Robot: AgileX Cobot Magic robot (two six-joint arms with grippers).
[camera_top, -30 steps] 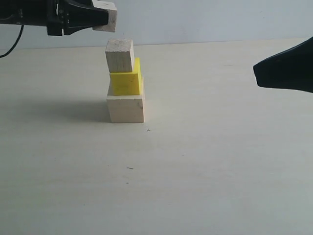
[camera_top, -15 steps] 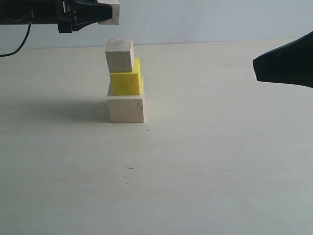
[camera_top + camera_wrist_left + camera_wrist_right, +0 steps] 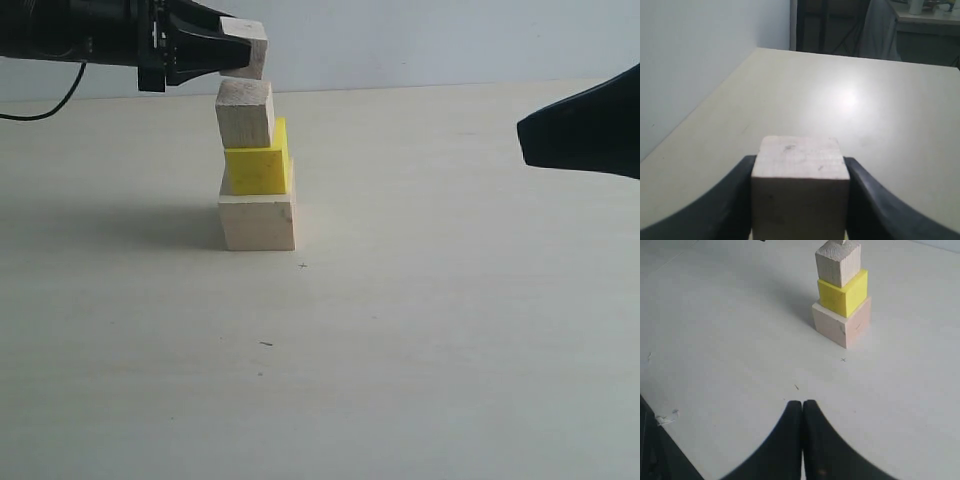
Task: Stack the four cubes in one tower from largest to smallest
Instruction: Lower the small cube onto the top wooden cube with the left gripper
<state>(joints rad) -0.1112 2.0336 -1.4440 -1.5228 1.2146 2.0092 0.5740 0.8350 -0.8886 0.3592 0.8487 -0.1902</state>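
A column of three cubes stands on the table: a large pale wood cube [image 3: 258, 222] at the bottom, the yellow cube [image 3: 258, 169] on it, and a medium pale wood cube [image 3: 245, 112] on top. The same column shows in the right wrist view, with the large cube [image 3: 842, 322], the yellow cube [image 3: 843, 294] and the medium cube [image 3: 838, 263]. My left gripper [image 3: 232, 50] is shut on the small pale wood cube [image 3: 250, 46] [image 3: 800, 190], holding it in the air just above the medium cube. My right gripper [image 3: 802, 403] [image 3: 585, 130] is shut and empty, off to the right.
The pale table [image 3: 420, 330] stretches around the column, with a small cross mark [image 3: 303, 266] just in front of it. A white wall [image 3: 420, 40] runs behind. A black cable [image 3: 40, 100] hangs from the left arm.
My left gripper has carried the small cube rightward and down, from the upper left to just above the medium cube. The right gripper and the column have not moved.
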